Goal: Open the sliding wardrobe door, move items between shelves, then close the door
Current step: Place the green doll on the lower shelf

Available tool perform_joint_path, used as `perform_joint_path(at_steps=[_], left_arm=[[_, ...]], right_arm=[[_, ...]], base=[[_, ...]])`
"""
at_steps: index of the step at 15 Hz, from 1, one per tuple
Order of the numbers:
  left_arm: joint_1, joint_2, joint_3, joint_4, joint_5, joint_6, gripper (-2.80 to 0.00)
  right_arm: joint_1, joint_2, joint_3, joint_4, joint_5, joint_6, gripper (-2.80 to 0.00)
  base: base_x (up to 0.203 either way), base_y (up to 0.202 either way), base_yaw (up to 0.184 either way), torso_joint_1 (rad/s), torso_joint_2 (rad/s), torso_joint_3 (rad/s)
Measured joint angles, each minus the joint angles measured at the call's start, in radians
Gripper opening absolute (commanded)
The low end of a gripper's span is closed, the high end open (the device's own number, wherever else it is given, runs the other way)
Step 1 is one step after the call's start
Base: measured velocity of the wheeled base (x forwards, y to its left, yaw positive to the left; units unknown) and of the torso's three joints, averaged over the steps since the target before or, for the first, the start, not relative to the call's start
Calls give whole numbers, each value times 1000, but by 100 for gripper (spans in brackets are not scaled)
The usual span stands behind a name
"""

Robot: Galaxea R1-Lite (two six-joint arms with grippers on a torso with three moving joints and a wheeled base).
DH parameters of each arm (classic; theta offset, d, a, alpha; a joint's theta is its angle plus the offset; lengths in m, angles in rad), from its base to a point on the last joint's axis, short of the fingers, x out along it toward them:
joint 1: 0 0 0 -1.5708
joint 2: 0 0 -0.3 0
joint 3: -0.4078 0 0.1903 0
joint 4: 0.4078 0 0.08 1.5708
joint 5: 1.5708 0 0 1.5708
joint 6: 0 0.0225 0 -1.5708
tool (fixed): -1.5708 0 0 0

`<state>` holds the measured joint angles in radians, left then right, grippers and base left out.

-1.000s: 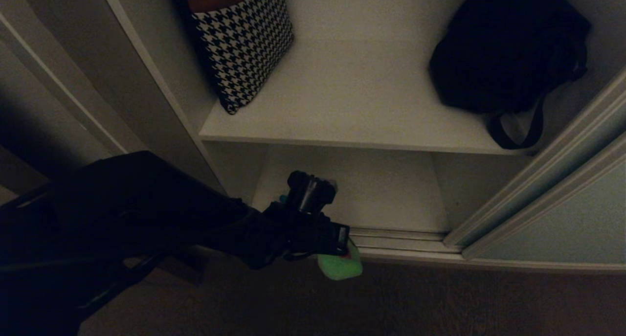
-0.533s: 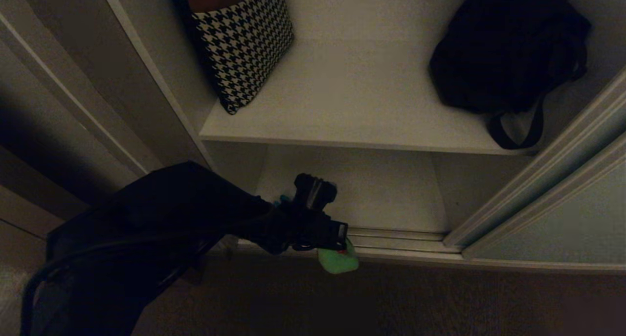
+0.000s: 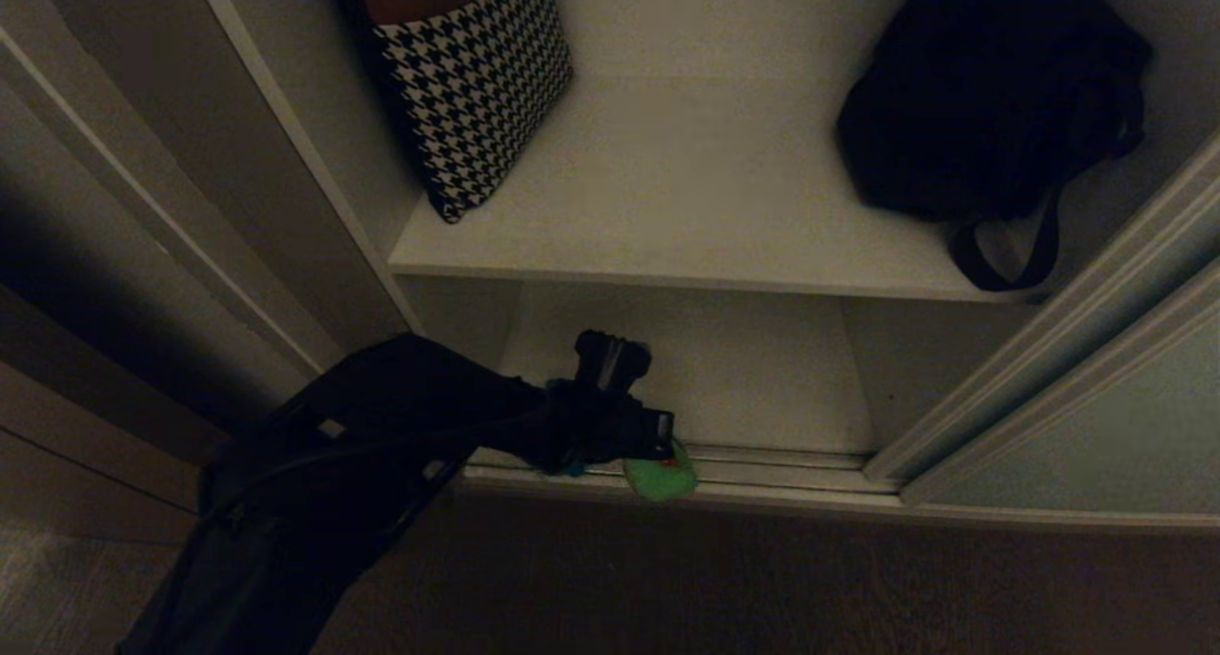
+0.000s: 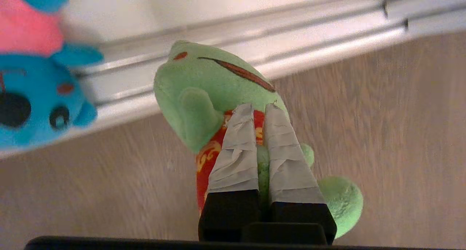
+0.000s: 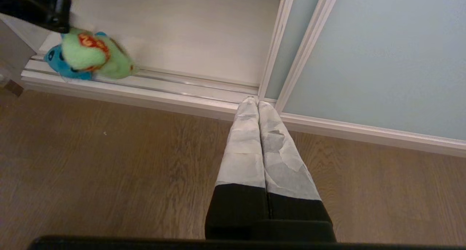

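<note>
My left gripper [image 4: 260, 108] is shut on the green frog plush [image 4: 204, 86], its taped fingers pinching the red-patched belly. It holds the toy low over the ribbed floor track [image 3: 791, 464], at the front of the lower shelf [image 3: 753, 369]. In the head view the green frog plush [image 3: 660, 479] hangs under the left gripper [image 3: 658, 445]. The teal plush [image 4: 32, 97] with a pink patch lies on the track just beside it. The upper shelf [image 3: 705, 188] is a step above. The sliding wardrobe door [image 5: 382, 60] stands slid to the right. My right gripper [image 5: 257, 102] is shut and empty over the floor.
A houndstooth bag [image 3: 472, 83] leans at the upper shelf's left and a big black bag [image 3: 982, 102] sits at its right. The wardrobe's side panel [image 3: 286, 188] rises left of my arm. Brown wooden floor [image 5: 109, 162] lies before the track.
My left arm has reached forward and down, carrying the green frog plush from over the floor to over the track. The right arm has not moved.
</note>
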<state>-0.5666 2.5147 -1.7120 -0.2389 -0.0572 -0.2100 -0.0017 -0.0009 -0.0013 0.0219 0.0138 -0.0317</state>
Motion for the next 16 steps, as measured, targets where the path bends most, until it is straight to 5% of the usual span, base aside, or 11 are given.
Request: perform_joint_path(at_steps=[7,16], left_arm=[[16,114,-206,23,6,5,-280],[59,202,-224,-218,4,42,-280]], right_arm=[[0,0,0,0,0,0,-280],[0,0,0,-1,0,1,-280]], base=[[0,0,0,0,0,0],[0,0,0,0,0,0]])
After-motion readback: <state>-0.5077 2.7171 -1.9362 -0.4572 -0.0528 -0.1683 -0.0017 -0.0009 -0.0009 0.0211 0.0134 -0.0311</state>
